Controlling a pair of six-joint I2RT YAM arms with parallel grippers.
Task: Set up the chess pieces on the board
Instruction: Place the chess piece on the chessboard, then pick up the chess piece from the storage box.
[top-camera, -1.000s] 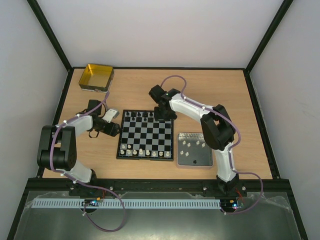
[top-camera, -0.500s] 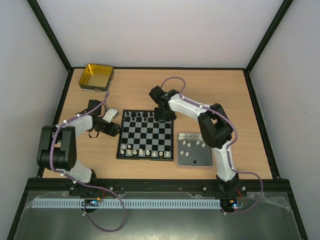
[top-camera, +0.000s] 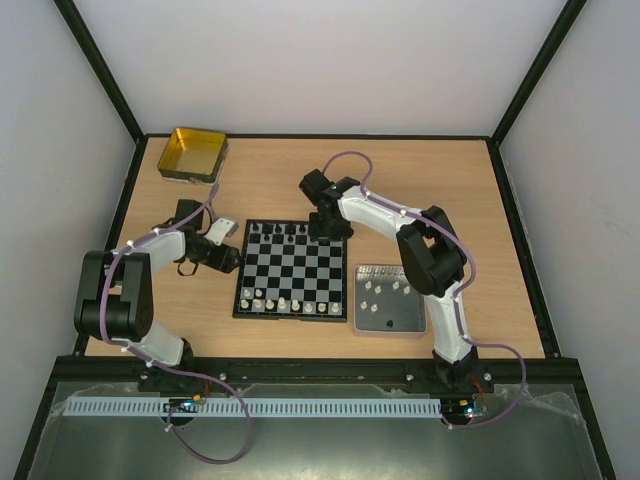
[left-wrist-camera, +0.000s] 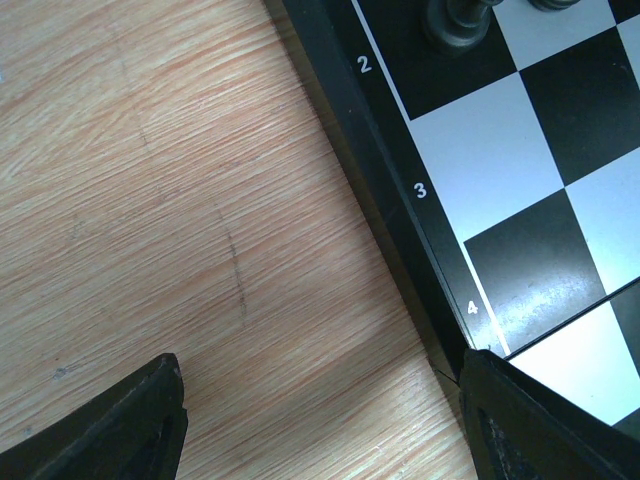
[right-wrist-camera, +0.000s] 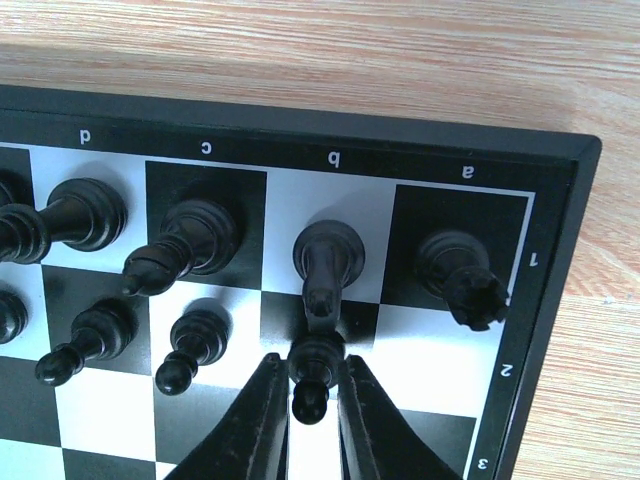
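A black chess piece (right-wrist-camera: 312, 388) is flanked by the right claw (right-wrist-camera: 311, 362); whether it is clamped cannot be told. The left claw (left-wrist-camera: 322, 368) is spread apart.

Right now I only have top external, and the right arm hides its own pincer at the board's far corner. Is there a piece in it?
Observer: The right wrist view shows the right pincer straddling a black pawn on b2, fingers close on both sides. Whether they press it, I cannot tell.
Operator: Neighbouring squares?
Observer: a2 is bare, and a black rook stands on a1.
Operator: And the other arm?
Observer: The left pincer is open and empty, over bare wood at the board edge beside ranks 3 and 4.
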